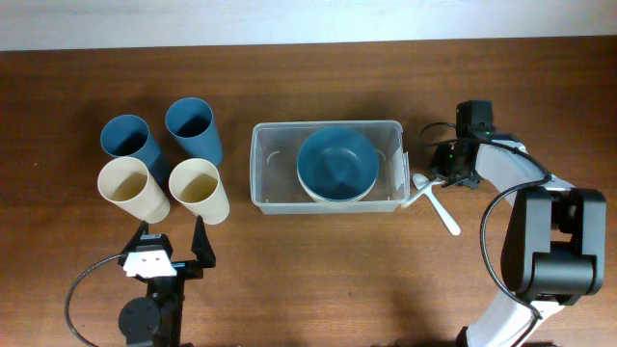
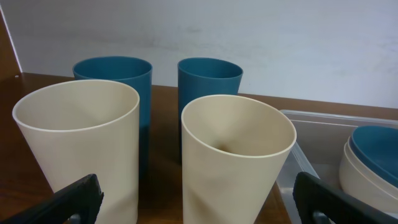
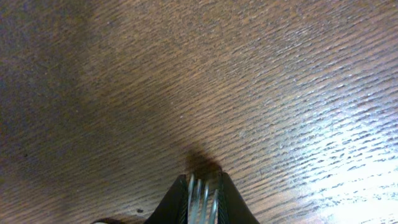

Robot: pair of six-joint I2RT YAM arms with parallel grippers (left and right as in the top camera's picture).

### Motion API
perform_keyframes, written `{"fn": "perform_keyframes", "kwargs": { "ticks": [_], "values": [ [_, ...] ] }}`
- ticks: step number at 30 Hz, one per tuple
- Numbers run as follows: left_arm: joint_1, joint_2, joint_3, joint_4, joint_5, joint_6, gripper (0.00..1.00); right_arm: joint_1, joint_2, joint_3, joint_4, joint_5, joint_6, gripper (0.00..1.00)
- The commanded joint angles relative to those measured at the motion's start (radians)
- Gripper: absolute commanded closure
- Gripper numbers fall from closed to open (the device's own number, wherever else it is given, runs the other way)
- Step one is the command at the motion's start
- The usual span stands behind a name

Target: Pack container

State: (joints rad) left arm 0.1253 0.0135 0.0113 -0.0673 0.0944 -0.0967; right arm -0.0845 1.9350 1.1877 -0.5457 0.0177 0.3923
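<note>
Right now my right claw sits low over the brown worktop, just beside the right end of the container, the clear rectangular bin at the middle of the worktop. The jaws stand nearly together, and the wrist view shows pale tines, seemingly a fork, pinched between them. A blue bowl nested in a cream bowl fills most of the bin. A white spoon lies on the wood just beside this claw. My left claw hangs wide apart, holding nothing, near four cups at the left. I judge the step is shifting the fork a little on the wood, by the spoon. To do it well I should make the pinch firm, avoid dragging the spoon, and lower the fork onto the wood before letting go
</note>
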Motion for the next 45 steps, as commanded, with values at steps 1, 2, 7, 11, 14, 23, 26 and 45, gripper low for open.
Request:
{"fn": "perform_keyframes", "kwargs": {
  "ticks": [1,2,7,11,14,23,26,45],
  "values": [
    [-0.003,-0.008,-0.001,-0.008,0.007,0.016,0.0,-0.002,0.022,0.01,-0.019,-0.006,0.004,0.87],
    [-0.003,-0.008,-0.001,-0.008,0.007,0.016,0.0,-0.002,0.022,0.013,-0.023,-0.006,0.004,0.88],
    [-0.003,-0.008,-0.001,-0.008,0.007,0.016,0.0,-0.002,0.022,0.024,-0.035,-0.006,0.004,0.88],
    [-0.003,-0.008,-0.001,-0.008,0.007,0.016,0.0,-0.002,0.022,0.024,-0.041,-0.007,0.004,0.88],
    [-0.003,-0.008,-0.001,-0.008,0.007,0.016,0.0,-0.002,0.022,0.024,-0.045,-0.006,0.004,0.96],
    [-0.003,-0.008,-0.001,-0.008,0.007,0.016,0.0,-0.002,0.022,0.024,-0.045,-0.006,0.004,0.96],
    [-0.003,-0.008,-0.001,-0.008,0.007,0.016,0.0,-0.003,0.019,0.024,-0.047,-0.006,0.004,0.96],
    [-0.003,-0.008,-0.001,-0.008,0.007,0.016,0.0,-0.12,-0.066,0.069,-0.252,-0.084,0.004,0.96]
  ]
}}
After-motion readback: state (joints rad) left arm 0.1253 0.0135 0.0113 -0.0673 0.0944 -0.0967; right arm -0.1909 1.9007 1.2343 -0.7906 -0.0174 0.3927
